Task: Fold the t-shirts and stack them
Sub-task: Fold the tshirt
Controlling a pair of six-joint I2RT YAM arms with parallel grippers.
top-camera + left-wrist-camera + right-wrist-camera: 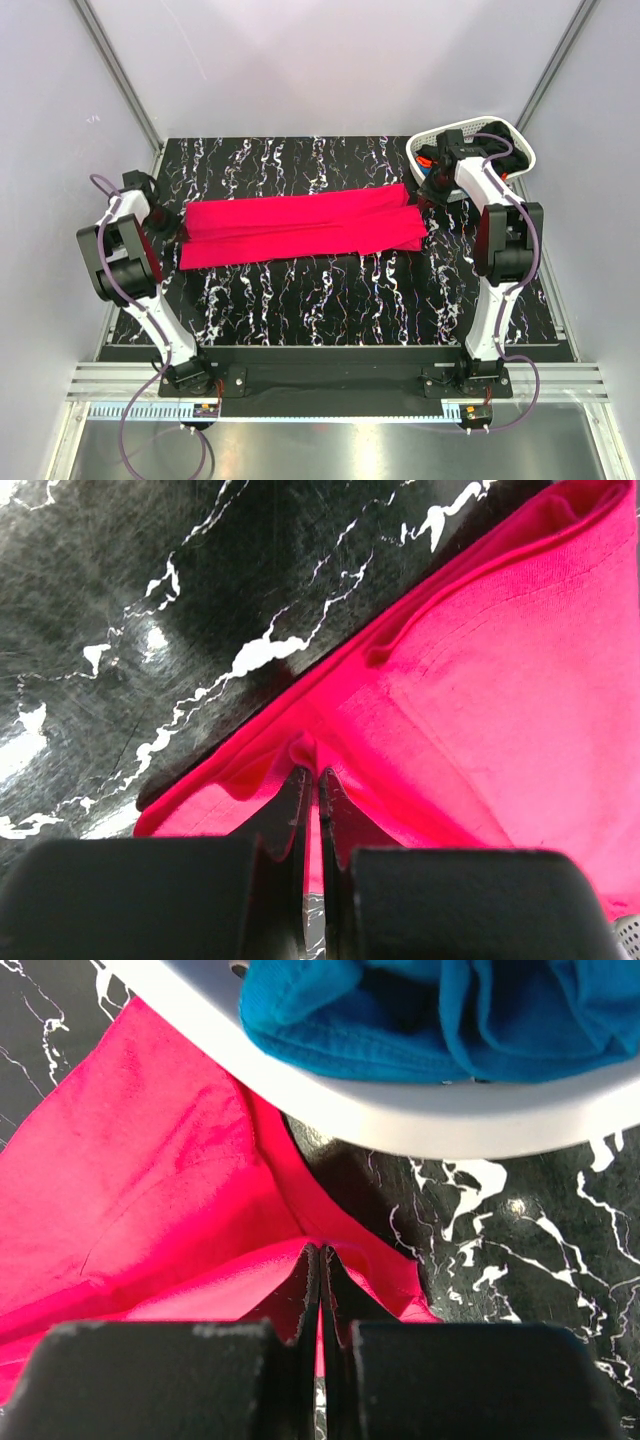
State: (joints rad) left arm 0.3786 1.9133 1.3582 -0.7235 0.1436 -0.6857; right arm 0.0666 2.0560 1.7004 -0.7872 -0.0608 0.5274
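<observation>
The pinkish-red t-shirt [300, 230] lies as a long folded band across the marbled table [300, 300]. The left gripper [312, 778] is clamped on its left end, the right gripper [320, 1253] on its right corner beside the basket [400, 1120] holding a blue t-shirt [450, 1020].

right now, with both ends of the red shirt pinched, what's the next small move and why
The shirt lies as a long band across the table, jaws shut on each end. So probably open both grippers and let go of the ends.
</observation>
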